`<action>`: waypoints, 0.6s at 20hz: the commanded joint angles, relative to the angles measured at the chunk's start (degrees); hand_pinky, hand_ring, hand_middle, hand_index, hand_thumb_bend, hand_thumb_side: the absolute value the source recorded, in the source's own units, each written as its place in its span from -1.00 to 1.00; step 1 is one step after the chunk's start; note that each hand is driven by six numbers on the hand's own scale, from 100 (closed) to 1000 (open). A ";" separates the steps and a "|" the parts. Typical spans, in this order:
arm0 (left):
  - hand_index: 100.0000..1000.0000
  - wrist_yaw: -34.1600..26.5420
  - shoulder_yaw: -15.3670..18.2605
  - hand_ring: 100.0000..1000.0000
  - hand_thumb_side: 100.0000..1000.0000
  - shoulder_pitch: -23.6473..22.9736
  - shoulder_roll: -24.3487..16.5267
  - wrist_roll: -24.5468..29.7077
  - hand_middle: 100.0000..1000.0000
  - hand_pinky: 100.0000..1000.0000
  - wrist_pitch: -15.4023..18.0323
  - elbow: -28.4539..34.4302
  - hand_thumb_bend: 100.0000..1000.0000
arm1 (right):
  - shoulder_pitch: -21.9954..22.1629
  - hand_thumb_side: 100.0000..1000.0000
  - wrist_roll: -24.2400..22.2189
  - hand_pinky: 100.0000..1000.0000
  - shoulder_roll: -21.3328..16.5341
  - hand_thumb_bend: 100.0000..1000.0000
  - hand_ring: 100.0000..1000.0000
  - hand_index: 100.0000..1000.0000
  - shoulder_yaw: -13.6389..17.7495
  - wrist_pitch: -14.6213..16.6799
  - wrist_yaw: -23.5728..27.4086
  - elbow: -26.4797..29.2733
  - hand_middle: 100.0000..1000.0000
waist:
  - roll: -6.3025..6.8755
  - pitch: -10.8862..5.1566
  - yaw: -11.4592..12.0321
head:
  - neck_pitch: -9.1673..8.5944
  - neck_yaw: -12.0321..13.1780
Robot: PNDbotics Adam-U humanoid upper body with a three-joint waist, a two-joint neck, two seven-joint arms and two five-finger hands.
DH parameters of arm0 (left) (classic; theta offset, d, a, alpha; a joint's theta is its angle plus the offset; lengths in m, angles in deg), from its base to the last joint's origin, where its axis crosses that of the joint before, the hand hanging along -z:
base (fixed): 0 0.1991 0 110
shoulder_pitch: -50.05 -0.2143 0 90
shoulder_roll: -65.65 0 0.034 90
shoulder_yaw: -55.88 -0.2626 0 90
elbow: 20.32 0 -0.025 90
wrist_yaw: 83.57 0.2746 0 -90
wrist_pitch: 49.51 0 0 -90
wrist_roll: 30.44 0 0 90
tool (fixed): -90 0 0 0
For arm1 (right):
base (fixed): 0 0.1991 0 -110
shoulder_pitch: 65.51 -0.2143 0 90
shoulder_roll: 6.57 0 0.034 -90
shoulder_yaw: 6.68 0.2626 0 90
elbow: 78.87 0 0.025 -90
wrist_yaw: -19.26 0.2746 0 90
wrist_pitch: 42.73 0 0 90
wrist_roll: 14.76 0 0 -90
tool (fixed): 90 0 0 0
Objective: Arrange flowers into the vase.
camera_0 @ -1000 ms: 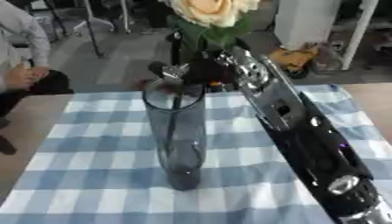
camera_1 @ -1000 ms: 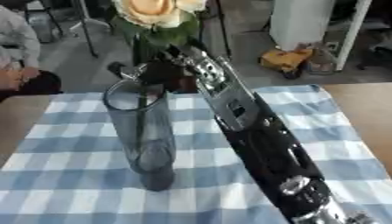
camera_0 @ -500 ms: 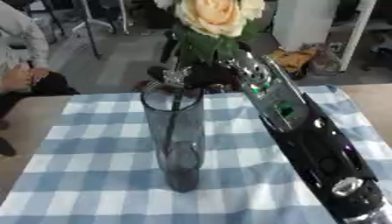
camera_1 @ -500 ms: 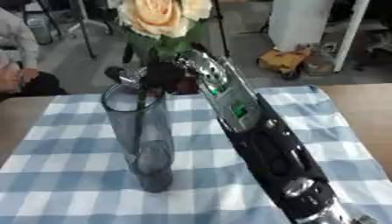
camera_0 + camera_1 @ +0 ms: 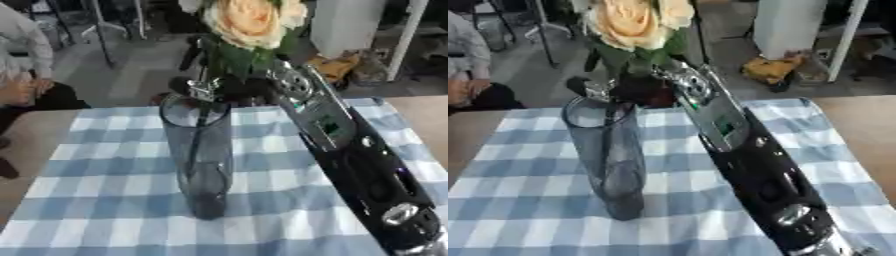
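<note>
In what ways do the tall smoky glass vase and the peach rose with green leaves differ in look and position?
The tall smoky glass vase is see-through and grey; the peach rose with green leaves is opaque and warm-coloured. The vase stands upright on the blue-and-white checked cloth; the rose is up in the air at the robot's right hand, above the vase's rim. Only the vase is near the middle of the cloth.

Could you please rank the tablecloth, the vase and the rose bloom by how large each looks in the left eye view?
1. The tablecloth, spread across most of the table.
2. The vase, tall and upright on it.
3. The rose bloom, partly cut off at the top edge, so its full size is unsure.
</note>
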 commanded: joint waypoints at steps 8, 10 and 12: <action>0.60 -0.03 0.06 0.14 1.00 0.67 -0.55 0.06 0.38 -0.35 -0.14 1.06 -1.00 | -0.83 0.48 -1.31 0.65 -1.57 -0.14 1.00 0.38 0.42 1.32 0.31 1.26 -0.72 | 0.00 -1.40 -0.21 | -0.94 0.29; 0.60 0.00 0.08 0.14 1.00 0.64 -0.56 0.03 0.38 -0.36 -0.19 1.06 -1.00 | -0.69 0.59 -1.51 0.66 -1.80 -0.13 1.00 0.40 0.45 1.71 0.48 1.40 -0.70 | -0.01 -1.45 -0.26 | -1.02 0.32; 0.60 0.06 0.07 0.14 1.00 0.62 -0.56 0.03 0.38 -0.36 -0.29 1.06 -1.00 | -0.54 0.72 -1.56 0.68 -2.00 -0.12 1.00 0.43 0.47 2.13 0.63 1.55 -0.68 | 0.00 -1.49 -0.32 | -1.05 0.37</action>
